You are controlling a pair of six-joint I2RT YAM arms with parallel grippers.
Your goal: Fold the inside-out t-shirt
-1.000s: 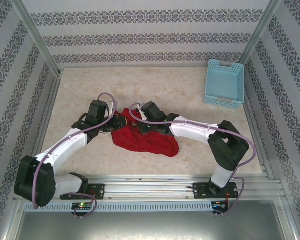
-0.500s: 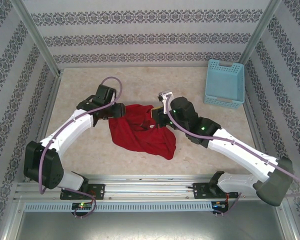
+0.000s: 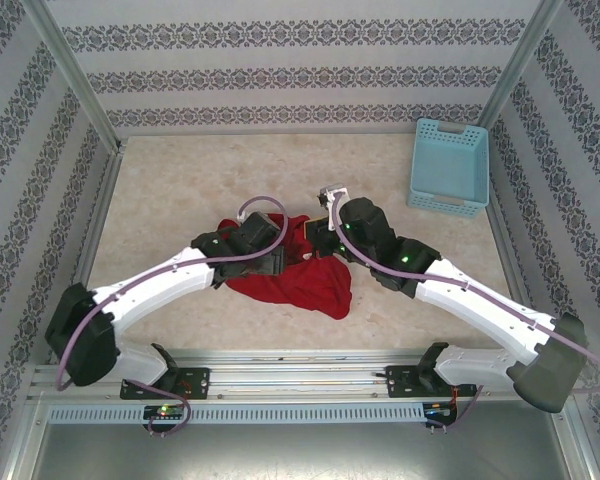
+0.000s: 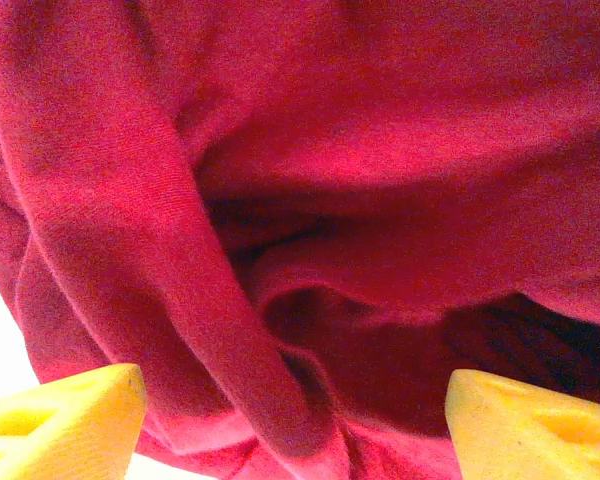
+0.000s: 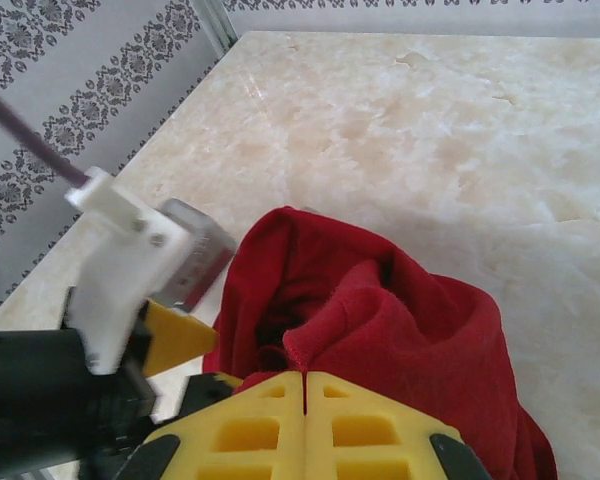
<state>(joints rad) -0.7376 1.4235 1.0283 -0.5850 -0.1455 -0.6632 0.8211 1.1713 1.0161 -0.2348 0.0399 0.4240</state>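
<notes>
On marbled table (image 5: 430, 130), right pincer (image 5: 305, 378) clenches crumpled red t-shirt (image 5: 400, 330); left pincer (image 4: 290, 385) gapes.

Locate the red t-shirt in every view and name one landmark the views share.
Top external: t-shirt bunched at the middle of the table.
Left wrist: close up, above the yellow fingers.
Right wrist: lower centre, peaking at the shut right hand.
Shared landmark: the open left hand at the t-shirt.

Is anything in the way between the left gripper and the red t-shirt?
No, nothing visible is. The left gripper is open right over the t-shirt, with only red cloth between its fingers. The blue basket sits far off in the corner.
</notes>
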